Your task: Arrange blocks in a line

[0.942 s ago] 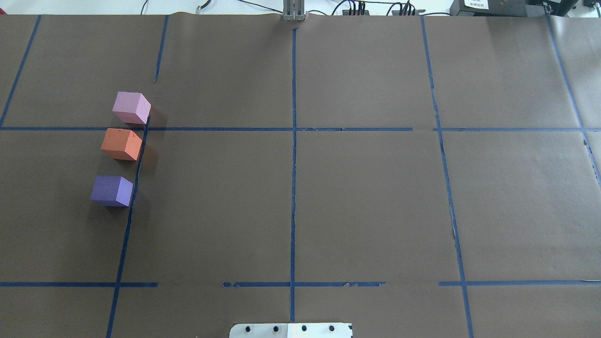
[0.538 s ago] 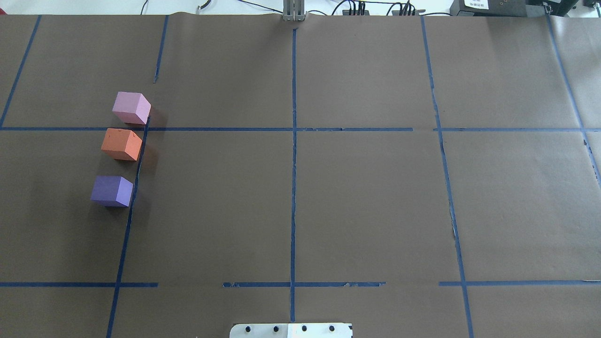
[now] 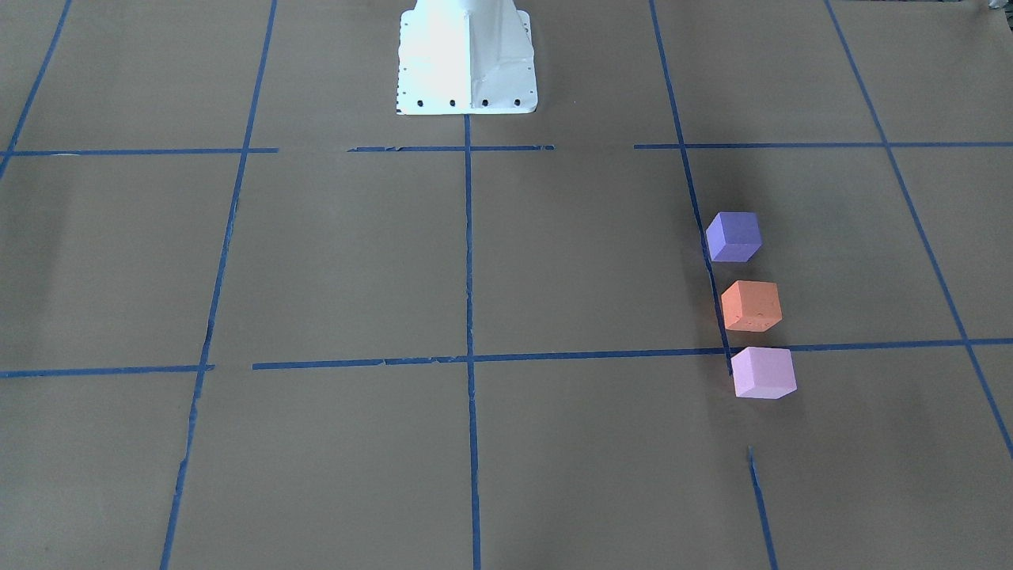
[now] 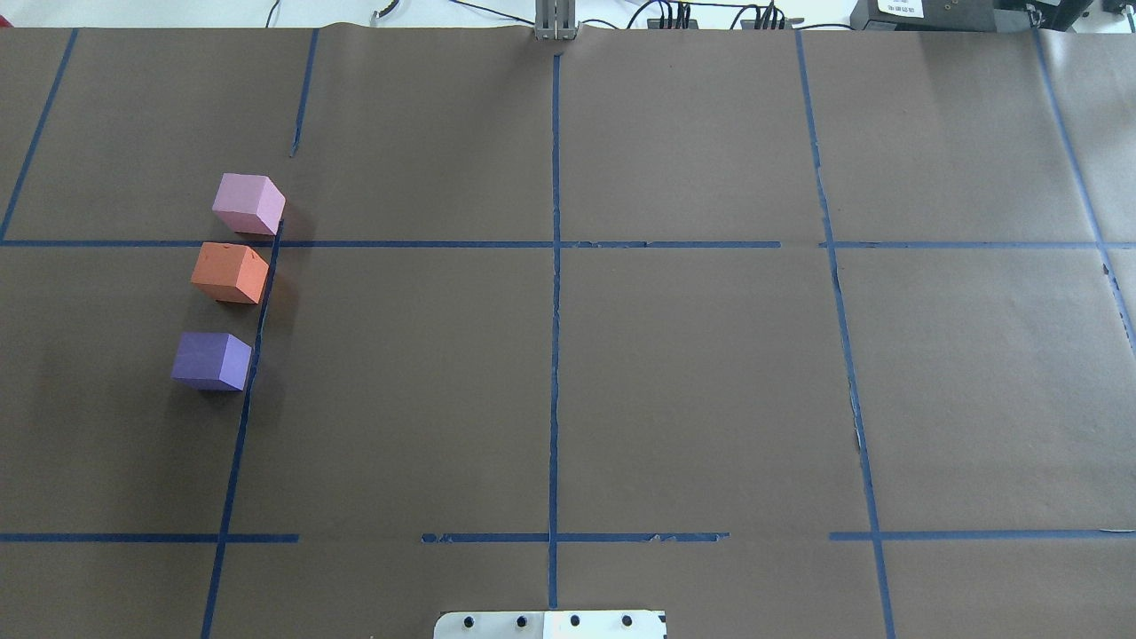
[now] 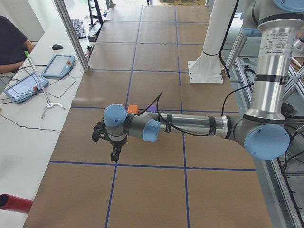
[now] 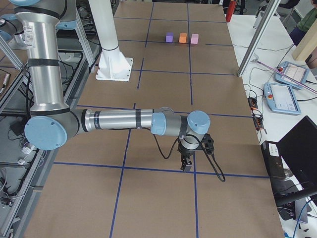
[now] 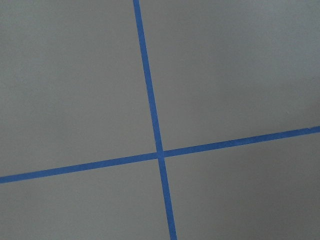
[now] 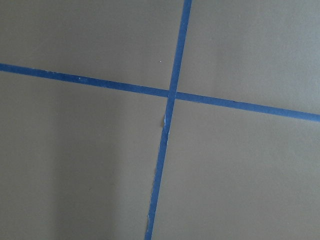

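Three foam cubes stand in a row on the brown paper at the left of the overhead view: pale pink block [image 4: 248,203] farthest, orange block [image 4: 230,272] in the middle, violet-blue block [image 4: 211,360] nearest. They stand apart, alongside a blue tape line. The front view shows the violet [image 3: 734,237], orange [image 3: 751,305] and pink [image 3: 763,372] blocks. My left gripper [image 5: 114,154] hangs over the table end, away from the blocks. My right gripper [image 6: 187,164] hangs over the opposite end. Both show only in side views, so I cannot tell whether they are open or shut. Both wrist views show only tape crossings.
The white robot base [image 3: 467,55] stands at mid-table on the robot's edge. Blue tape lines [image 4: 555,311] grid the paper. Tablets [image 5: 58,65] and cables lie on the white bench beyond the far edge. An operator [image 5: 12,45] sits there.
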Motion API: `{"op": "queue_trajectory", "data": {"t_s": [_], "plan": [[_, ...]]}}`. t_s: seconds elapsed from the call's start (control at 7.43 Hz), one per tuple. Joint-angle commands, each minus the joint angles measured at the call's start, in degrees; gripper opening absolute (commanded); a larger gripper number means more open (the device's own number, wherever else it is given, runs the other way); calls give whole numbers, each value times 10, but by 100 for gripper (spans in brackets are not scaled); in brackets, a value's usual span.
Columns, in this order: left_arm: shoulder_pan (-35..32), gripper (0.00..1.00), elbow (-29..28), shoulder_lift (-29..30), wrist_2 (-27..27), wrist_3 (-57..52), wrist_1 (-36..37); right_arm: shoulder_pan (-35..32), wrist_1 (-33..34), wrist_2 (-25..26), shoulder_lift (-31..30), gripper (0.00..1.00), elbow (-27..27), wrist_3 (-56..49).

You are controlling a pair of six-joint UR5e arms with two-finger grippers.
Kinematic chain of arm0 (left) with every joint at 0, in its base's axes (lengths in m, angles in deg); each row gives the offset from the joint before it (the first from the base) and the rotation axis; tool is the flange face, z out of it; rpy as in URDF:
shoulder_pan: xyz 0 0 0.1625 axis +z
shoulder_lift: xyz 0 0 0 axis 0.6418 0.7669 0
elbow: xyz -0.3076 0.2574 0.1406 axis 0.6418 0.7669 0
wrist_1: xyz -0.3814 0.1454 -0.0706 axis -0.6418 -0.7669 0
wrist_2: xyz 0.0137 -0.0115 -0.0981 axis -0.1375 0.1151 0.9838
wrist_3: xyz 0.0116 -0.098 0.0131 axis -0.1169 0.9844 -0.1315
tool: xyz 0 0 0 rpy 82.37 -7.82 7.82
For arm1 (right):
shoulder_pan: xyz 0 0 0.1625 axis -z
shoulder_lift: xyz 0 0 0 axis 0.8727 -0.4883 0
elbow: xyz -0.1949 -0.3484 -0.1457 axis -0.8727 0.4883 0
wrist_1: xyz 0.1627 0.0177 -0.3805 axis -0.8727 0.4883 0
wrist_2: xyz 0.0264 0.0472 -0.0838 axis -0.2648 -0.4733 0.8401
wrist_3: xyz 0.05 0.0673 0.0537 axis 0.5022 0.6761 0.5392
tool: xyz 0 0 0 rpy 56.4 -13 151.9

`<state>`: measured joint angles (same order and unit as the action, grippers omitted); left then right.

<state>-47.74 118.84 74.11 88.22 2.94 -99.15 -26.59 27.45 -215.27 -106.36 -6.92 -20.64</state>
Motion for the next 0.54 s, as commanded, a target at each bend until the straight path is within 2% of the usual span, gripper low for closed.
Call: {"op": "queue_trajectory", "data": {"t_s": [0.0,0.4], "plan": [[-2,100,10,-1,0,-1,24,0,0,0,0,100,0,0],[-2,100,15,-4,-4,-1,29,0,0,0,0,100,0,0]]}}
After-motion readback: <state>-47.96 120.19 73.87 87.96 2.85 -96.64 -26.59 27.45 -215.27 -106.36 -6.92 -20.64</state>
